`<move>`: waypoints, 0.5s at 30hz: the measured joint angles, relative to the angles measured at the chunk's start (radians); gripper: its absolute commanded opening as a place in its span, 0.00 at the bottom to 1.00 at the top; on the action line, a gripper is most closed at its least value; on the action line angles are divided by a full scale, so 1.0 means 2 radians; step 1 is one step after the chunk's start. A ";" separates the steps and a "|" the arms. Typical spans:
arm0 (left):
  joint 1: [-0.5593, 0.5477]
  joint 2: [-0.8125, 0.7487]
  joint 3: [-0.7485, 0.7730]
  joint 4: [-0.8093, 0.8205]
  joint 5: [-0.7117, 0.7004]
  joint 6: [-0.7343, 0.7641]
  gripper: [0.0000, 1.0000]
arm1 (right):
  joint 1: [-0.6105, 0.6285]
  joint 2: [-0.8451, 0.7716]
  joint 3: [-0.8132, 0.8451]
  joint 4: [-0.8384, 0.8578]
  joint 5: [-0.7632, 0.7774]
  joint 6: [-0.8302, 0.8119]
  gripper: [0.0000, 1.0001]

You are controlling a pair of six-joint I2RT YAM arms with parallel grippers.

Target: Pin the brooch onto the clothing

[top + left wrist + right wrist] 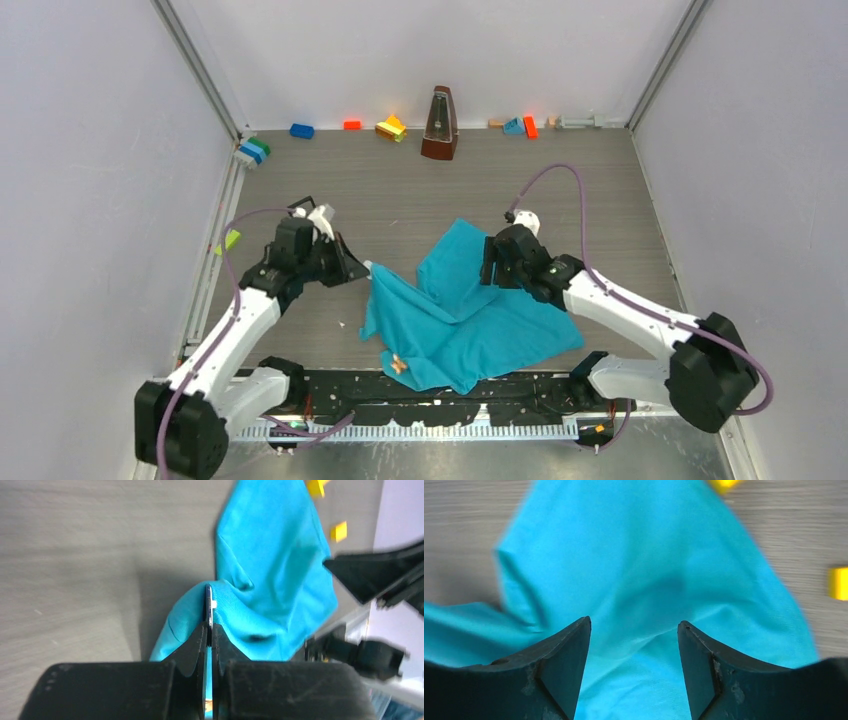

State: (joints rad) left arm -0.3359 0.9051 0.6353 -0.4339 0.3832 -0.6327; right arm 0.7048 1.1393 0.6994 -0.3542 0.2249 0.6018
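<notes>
The teal-blue T-shirt [470, 320] lies crumpled on the table between the arms. A small orange brooch [398, 364] rests on the shirt near its front left edge. My left gripper [366, 268] is shut on the shirt's left edge. In the left wrist view [210, 626] a thin fold of fabric [270, 570] with a small white tag [213, 603] stands up between the closed fingers. My right gripper [488, 268] is open and empty just over the shirt's raised back part. In the right wrist view [634, 625] only fabric [634, 555] shows between the spread fingers.
A brown metronome [439, 124] stands at the back wall. Several coloured toy bricks lie along that wall, among them a blue one [301, 130] and a yellow one [391, 128]. A green-blue brick stack [253, 151] sits at the back left corner.
</notes>
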 measured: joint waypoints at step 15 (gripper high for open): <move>0.078 0.315 0.227 0.123 -0.031 0.026 0.92 | -0.074 0.111 0.028 -0.052 0.066 -0.015 0.69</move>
State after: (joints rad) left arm -0.1806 1.5352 1.0901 -0.1883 0.3214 -0.5804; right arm 0.5560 1.3609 0.7559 -0.4576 0.3569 0.5709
